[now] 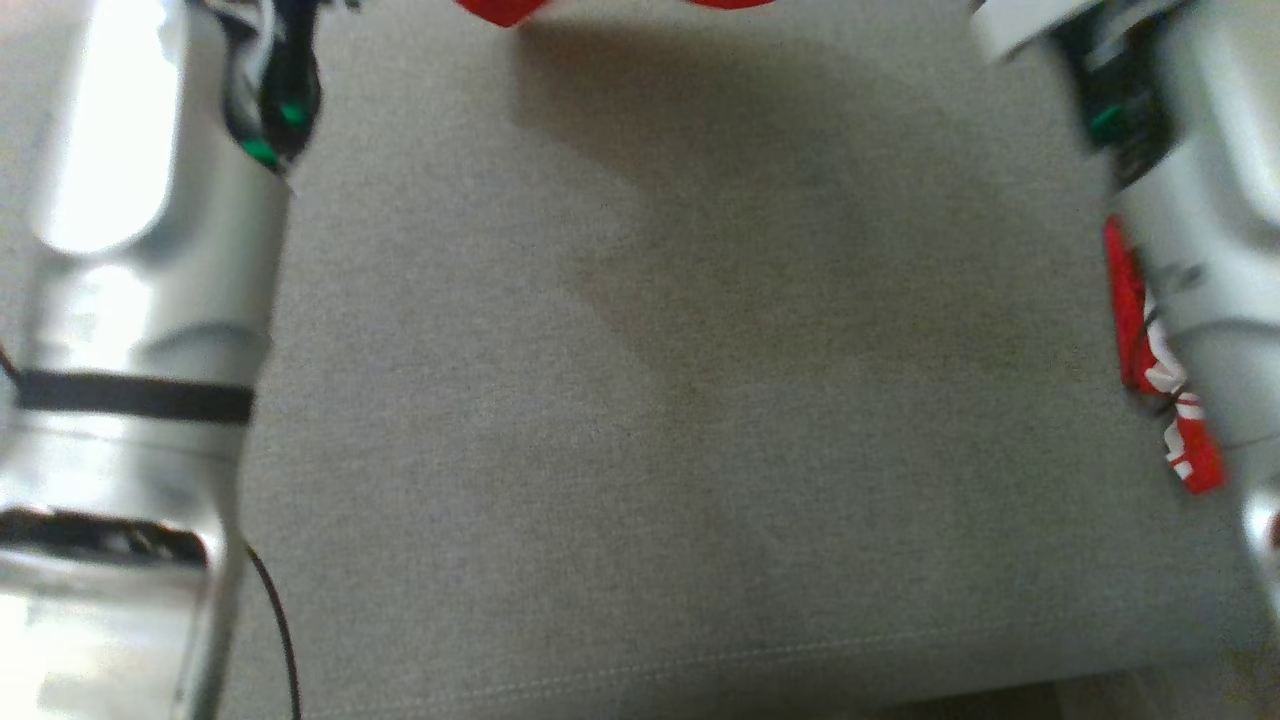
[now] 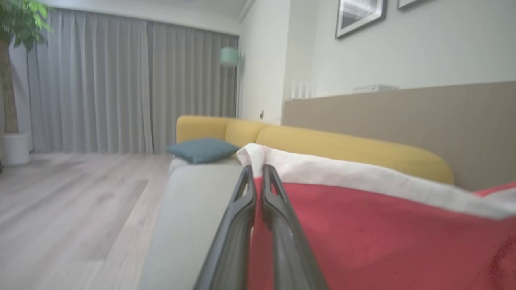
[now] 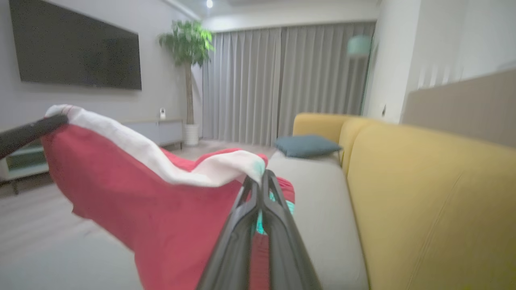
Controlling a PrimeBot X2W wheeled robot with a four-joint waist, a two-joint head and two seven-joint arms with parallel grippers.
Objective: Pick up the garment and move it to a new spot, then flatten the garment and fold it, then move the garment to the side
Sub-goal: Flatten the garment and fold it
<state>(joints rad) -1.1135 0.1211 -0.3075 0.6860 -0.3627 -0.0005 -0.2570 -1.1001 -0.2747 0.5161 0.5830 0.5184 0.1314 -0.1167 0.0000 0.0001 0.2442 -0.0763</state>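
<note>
Above the sofa seat [image 1: 640, 400], garment [image 2: 383, 225] held aloft.
My left fingers [image 2: 238, 217] and right fingers [image 3: 236, 229] each pinch its white hem [image 2: 342, 173], stretched left-right between them.

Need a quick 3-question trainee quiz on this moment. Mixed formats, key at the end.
1. True or false: the left gripper is shut on the garment.
2. What colour is the cushion on the sofa? A) teal B) orange C) black
3. Fill in: the garment pinched by the right gripper is mostly ___ with a white edge.

Key: 1 true; 2 A; 3 red.
</note>
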